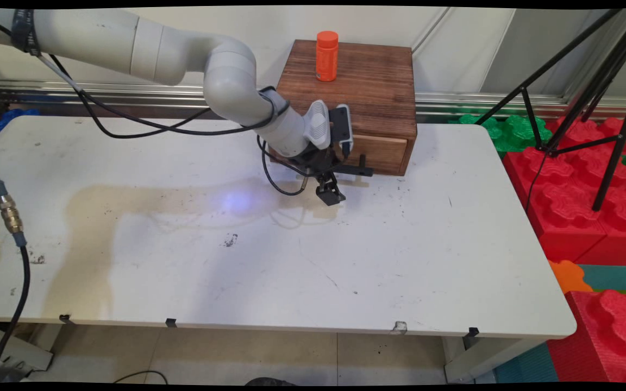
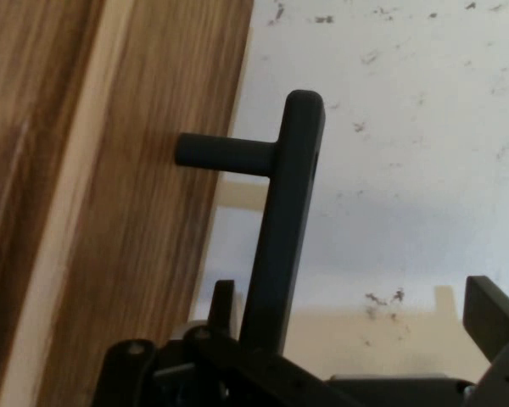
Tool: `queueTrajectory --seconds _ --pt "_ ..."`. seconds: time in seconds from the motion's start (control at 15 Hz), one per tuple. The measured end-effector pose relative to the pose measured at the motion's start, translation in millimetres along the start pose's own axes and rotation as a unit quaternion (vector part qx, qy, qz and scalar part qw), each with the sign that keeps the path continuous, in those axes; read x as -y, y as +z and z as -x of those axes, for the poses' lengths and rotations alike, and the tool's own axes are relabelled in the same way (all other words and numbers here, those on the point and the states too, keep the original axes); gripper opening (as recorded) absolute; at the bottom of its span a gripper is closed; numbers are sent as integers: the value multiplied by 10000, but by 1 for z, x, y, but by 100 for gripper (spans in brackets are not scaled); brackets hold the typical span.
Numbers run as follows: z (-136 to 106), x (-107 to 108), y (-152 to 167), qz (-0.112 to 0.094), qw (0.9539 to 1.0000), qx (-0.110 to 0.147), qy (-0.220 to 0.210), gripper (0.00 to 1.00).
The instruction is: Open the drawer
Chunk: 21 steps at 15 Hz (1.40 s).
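A brown wooden box (image 1: 356, 92) stands at the back of the white table (image 1: 291, 260), with an orange bottle (image 1: 326, 56) upright on its top. Its drawer (image 1: 383, 152) faces the table's near side and carries a black bar handle (image 1: 359, 169). My gripper (image 1: 337, 184) hangs low just in front of the drawer, at the handle's left end. In the hand view the handle (image 2: 288, 212) stands out from the drawer front (image 2: 136, 212) and runs down between my fingers. The gripper (image 2: 356, 297) is open; the bar lies close to the left finger (image 2: 222, 297), apart from the right one.
Black tripod legs (image 1: 579, 98) stand off the table's right side over red and green foam blocks (image 1: 579, 206). A black cable with a brass fitting (image 1: 8, 214) hangs at the left edge. The arm's yellowish shadow falls on the table's left half.
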<state>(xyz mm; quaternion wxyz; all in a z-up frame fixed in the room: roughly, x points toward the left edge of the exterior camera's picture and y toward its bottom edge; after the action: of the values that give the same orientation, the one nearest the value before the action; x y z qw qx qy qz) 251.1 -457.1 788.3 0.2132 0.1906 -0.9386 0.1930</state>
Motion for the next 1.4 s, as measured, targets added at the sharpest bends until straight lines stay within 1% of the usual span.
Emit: queueTrajectory --seconds 0.53,1.0,1.4 --pt "1 -13 1 220 9997 75 -3 100" --pt "-1 -34 -11 384 9991 165 -83 100" --pt "-2 -53 -25 517 9984 191 -150 100"
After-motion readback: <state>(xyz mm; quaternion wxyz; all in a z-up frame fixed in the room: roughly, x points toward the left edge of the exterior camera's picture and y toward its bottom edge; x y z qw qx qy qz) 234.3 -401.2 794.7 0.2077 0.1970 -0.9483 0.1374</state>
